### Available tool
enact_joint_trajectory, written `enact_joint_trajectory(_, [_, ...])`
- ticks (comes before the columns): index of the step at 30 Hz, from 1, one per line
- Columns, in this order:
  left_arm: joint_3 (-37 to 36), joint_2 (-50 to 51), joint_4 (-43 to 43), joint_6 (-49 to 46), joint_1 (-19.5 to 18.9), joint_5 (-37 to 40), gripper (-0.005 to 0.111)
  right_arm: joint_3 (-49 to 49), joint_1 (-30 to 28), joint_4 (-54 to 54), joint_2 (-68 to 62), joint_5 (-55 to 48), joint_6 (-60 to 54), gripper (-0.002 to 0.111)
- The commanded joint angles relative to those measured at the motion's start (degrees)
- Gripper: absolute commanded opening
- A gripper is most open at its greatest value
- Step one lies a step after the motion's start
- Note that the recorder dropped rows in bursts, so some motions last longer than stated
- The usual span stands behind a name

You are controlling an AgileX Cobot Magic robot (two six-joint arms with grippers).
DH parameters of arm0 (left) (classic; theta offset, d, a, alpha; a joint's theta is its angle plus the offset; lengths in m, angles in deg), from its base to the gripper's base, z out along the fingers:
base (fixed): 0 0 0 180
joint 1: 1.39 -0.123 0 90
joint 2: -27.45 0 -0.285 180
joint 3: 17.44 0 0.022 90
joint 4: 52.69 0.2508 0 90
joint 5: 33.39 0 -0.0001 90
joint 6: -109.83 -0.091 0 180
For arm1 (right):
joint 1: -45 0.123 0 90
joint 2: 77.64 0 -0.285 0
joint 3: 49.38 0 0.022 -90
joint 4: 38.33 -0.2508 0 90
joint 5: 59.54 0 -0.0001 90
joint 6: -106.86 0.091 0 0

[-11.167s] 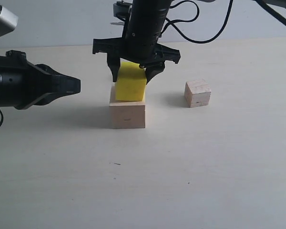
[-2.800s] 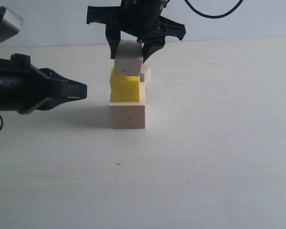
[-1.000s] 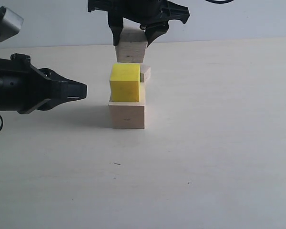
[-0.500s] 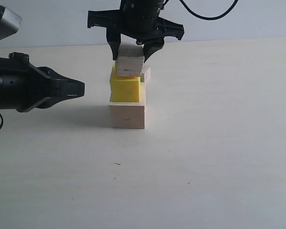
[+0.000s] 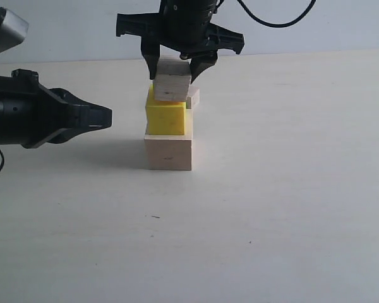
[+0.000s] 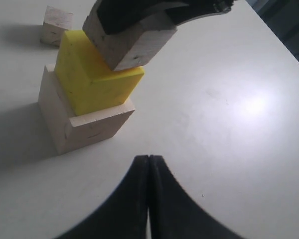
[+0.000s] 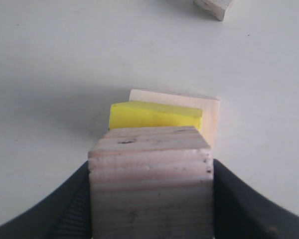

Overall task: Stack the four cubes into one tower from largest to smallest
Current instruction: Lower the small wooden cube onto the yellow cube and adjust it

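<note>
Now right end effector pinching medium cube — level, centre over yellow cube, lower gently — left end effector pressed together.

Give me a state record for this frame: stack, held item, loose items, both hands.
stack: yellow cube on large pale cube, on the table
held: medium pale cube in right hand, tilted, at the yellow cube's top; contact unclear
loose: small pale cube on the table, beyond the stack in the exterior view
idle: left hand, shut, empty, beside the stack
remaining: seat medium, then small
</note>
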Motion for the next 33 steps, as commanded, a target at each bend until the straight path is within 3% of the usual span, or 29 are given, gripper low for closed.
enact_joint_trajectory(1, [-0.17, -0.39, -0.25, -0.26, 0.38, 0.58, 0.0, 0.02, 0.07, 0.34, 0.1, 0.4, 0.4, 0.0])
enact_joint_trajectory(33, [-0.17, -0.39, -0.25, -0.26, 0.38, 0.73, 0.0, 0.02, 0.07, -0.07, -0.69, 0.72, -0.64, 0.0])
